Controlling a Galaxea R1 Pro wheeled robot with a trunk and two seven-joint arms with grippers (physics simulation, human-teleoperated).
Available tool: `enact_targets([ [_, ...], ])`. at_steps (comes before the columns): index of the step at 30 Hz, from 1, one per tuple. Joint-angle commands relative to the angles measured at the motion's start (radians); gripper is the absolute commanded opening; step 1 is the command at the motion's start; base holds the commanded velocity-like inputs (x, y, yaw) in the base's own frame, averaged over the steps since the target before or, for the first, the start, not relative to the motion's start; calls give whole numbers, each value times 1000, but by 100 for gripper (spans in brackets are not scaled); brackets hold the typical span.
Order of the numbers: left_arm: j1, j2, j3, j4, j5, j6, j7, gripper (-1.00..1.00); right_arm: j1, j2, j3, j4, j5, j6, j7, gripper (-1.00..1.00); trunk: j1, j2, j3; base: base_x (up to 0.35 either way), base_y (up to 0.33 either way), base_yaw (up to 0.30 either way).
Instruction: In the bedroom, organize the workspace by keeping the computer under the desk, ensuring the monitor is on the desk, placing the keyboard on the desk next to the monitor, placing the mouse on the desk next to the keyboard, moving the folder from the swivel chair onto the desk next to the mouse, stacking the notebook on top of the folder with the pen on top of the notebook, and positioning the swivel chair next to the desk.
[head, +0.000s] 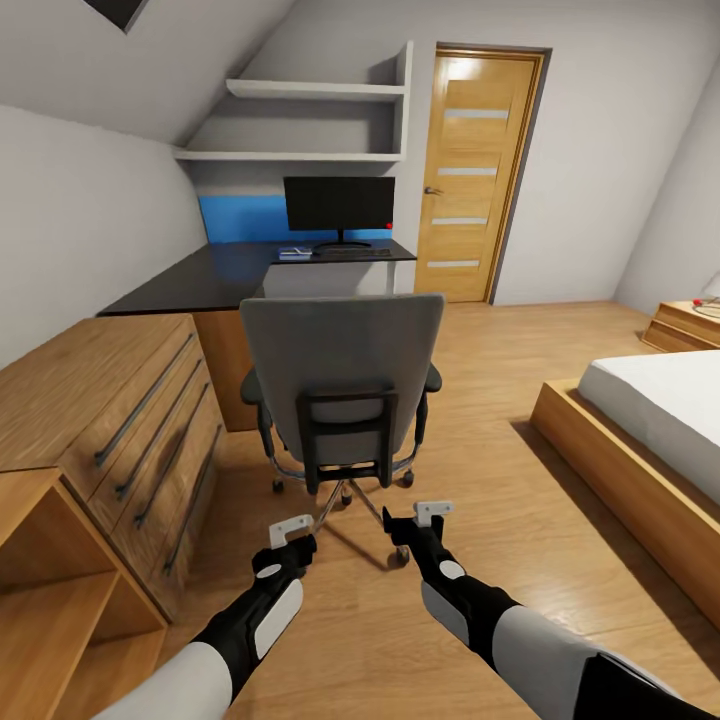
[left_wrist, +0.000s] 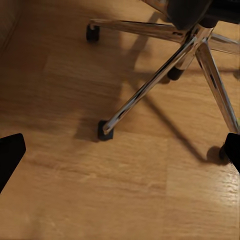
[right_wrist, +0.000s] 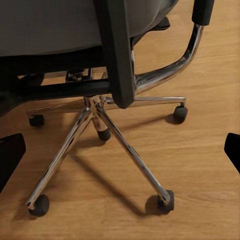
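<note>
Setting: an attic bedroom with a wooden floor (head: 480, 560), a door (head: 478, 175) in the far wall and a bed (head: 655, 420) at the right.
Swivel chair (head: 342, 370): stands in mid-room with its grey back to the camera, between the robot and the desk (head: 215, 275); apart from the desk's edge.
Chair base: chrome star legs (right_wrist: 125, 145) on black casters spread over the boards, seen close in both wrist views.
Monitor (head: 339, 205): upright on the far end of the desk, screen dark, under the wall shelves (head: 300, 120).
Keyboard (head: 352, 252): lies on the desk just in front of the monitor.
Beside the keyboard: a small flat bluish item (head: 294, 252) lies on the desk; too small to identify.
Left gripper (head: 290, 528): held low behind the chair, fingers wide apart, nothing between them.
Right gripper (head: 432, 512): level with the left one, just behind the chair base, likewise spread and holding nothing.
Dresser (head: 120, 420): wooden drawers line the left wall, next to the desk.
</note>
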Motion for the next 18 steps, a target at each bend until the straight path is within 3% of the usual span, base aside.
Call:
enact_targets([
  [1,-1,4,-7,-2,8,-4,8,100,-1,-1,10,-1,-5,-2,-7,100,0,0,-1,5,0,0],
  [7,-1,21,-10,-4,9,-38,6,100,-1,-5,13,-1,-5,0,-7,100,0,0,-1,29,0,0],
  [18,-1,25,-13,-4,6,-95,6,100,-1,-6,14,-1,-4,0,-6,100,0,0,-1,8,0,0],
])
